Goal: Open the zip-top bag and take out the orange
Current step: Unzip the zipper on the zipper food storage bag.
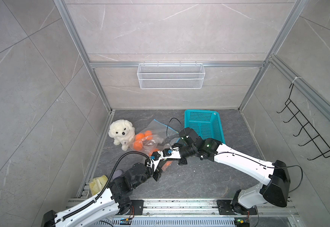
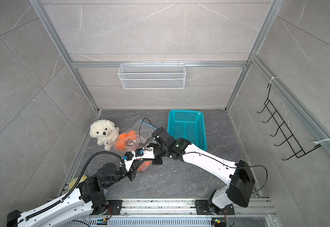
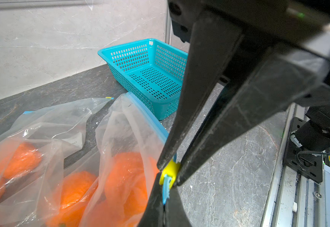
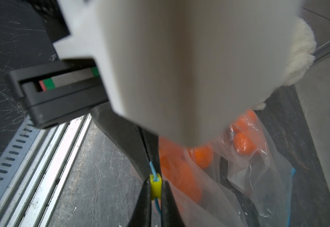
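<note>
Left gripper (image 3: 165, 196): closed tight on the end of the blue zip strip (image 3: 150, 121). Its fingertips pinch the strip just beside the slider.
Right gripper (image 3: 169, 174): its fingers are pressed together on the yellow slider (image 4: 155, 186), one finger on each side. It reaches in from the side opposite to the left gripper.
Zip-top bag (image 3: 128, 137): clear plastic, held at its zip edge by both grippers, and its body bulges below the strip. In both top views it is mostly hidden under the two wrists, near the middle of the table (image 1: 199, 176).
Oranges (image 3: 127, 176): inside the held bag, under the strip. I cannot tell how many there are.
Zip: the pictures do not show clearly whether it is partly open.
Second bag (image 1: 154, 129): also clear and with oranges inside. It lies on the table between the plush dog and the held bag, and it touches the dog.
Plush dog (image 1: 122, 133): white, sitting upright by the left wall.
Turquoise basket (image 1: 203, 125): perforated plastic, standing at the back wall, just beside the right arm's wrist.
White wire basket (image 1: 171, 75): hangs on the back wall, above the table.
Black hook rack (image 1: 307, 127): hangs on the right wall.
</note>
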Robot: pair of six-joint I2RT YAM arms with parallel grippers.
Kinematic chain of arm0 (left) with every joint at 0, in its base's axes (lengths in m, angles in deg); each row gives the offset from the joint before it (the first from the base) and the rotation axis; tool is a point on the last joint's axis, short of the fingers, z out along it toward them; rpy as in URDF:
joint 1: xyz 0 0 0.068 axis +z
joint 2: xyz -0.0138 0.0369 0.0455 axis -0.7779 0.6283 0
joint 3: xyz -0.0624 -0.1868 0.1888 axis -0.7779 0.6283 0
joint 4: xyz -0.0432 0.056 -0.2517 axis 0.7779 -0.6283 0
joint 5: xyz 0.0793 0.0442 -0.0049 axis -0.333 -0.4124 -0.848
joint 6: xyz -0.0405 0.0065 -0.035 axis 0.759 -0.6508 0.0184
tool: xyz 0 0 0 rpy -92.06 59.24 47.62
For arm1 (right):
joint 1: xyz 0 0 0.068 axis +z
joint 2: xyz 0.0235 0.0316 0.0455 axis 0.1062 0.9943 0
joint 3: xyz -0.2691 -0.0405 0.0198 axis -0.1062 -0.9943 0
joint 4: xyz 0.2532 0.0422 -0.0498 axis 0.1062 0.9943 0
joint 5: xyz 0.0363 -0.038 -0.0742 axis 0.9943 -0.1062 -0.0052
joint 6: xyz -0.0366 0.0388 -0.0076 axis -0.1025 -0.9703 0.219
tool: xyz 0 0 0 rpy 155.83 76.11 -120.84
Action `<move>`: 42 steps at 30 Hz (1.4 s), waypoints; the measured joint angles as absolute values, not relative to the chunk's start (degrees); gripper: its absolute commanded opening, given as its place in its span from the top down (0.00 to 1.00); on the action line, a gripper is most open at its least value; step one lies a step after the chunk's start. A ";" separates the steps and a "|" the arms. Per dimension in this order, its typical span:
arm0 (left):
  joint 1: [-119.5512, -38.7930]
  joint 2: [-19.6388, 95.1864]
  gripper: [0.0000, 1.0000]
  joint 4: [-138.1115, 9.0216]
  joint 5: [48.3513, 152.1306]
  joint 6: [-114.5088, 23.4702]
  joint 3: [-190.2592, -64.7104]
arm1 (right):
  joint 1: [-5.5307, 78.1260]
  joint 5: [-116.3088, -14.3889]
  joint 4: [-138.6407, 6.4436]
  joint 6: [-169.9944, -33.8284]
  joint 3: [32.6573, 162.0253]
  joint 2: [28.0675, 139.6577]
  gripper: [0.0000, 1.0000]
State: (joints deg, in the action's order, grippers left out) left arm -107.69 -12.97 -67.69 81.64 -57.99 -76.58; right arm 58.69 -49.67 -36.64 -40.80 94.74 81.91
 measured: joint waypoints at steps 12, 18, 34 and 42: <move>-107.28 -17.21 1.00 -71.10 82.12 -55.34 -76.53 | 60.25 -54.26 -38.45 -40.80 94.74 82.13 1.00; -107.10 -18.32 1.00 -72.06 81.44 -54.07 -76.53 | 59.87 -56.53 -39.63 -40.80 94.37 82.35 1.00; -106.93 -24.49 1.00 -74.75 77.55 -49.48 -76.53 | 53.84 -67.68 -52.22 -43.14 88.92 83.05 1.00; -106.95 -27.66 1.00 -77.00 77.38 -47.06 -76.53 | 48.53 -79.22 -56.77 -45.81 88.88 86.96 1.00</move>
